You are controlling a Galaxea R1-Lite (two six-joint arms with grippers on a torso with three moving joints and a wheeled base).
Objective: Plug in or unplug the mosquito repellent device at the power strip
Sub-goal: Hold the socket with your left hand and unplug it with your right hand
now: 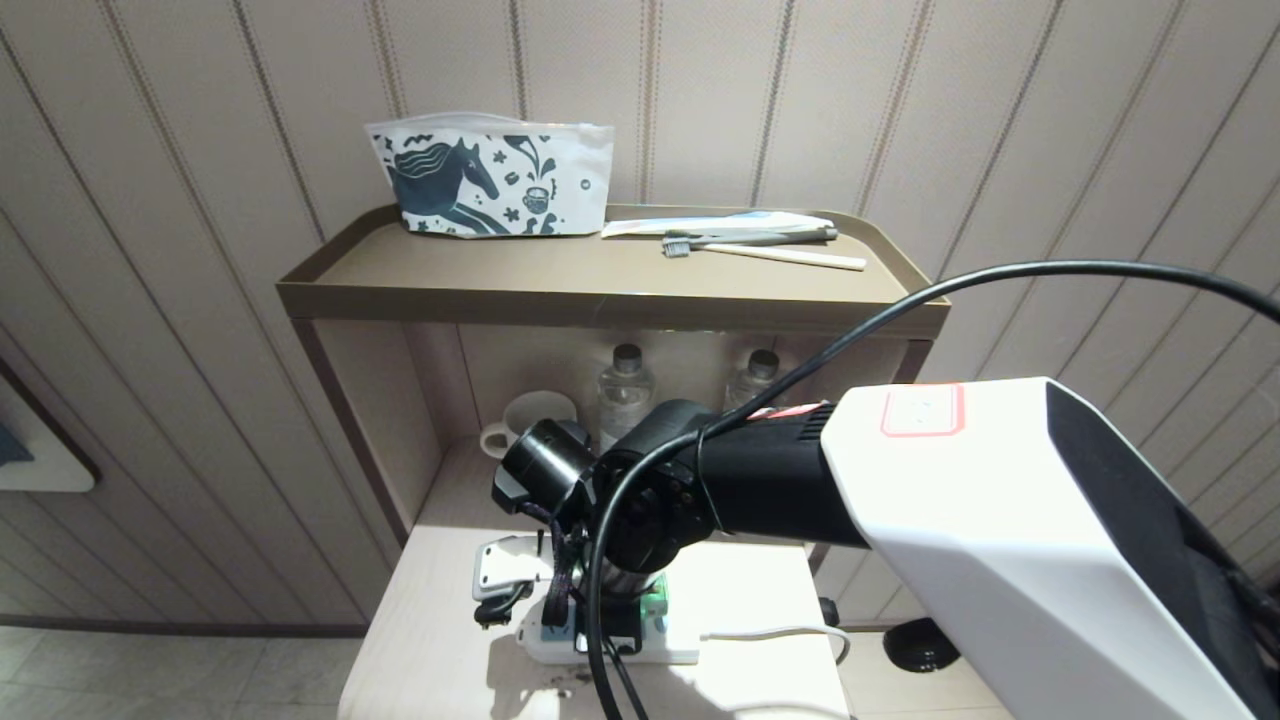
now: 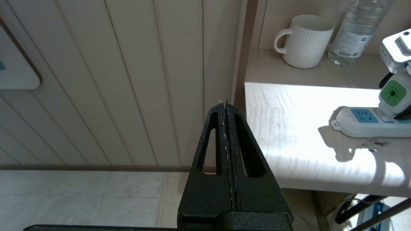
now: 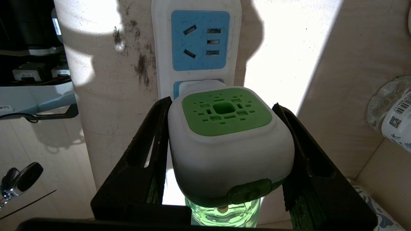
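The device (image 3: 229,141) sits plugged in the strip (image 3: 196,41), which lies on the pale bench (image 1: 440,600) near its front edge, under the brown shelf (image 1: 610,290). The socket beside the device is free. The right tool (image 3: 224,144) comes from above and its two black fingers (image 3: 154,134) stand on both sides of the white body, very close to it; on one side a thin gap is visible, so it is not sure that the grip is firm. The tool is about half wide, closing around the device. The left tool (image 2: 227,106) is parked beside the bench, well apart from the strip, with its fingers pressed together and holding nothing. Because the device is in the socket, the step in hand seems to be the grasp before unplugging. The next move probably calls for a tight squeeze on the body, then a straight pull away from the socket face. The strip is light and not held by anything, so it may lift together with the device if the pull is tilted.
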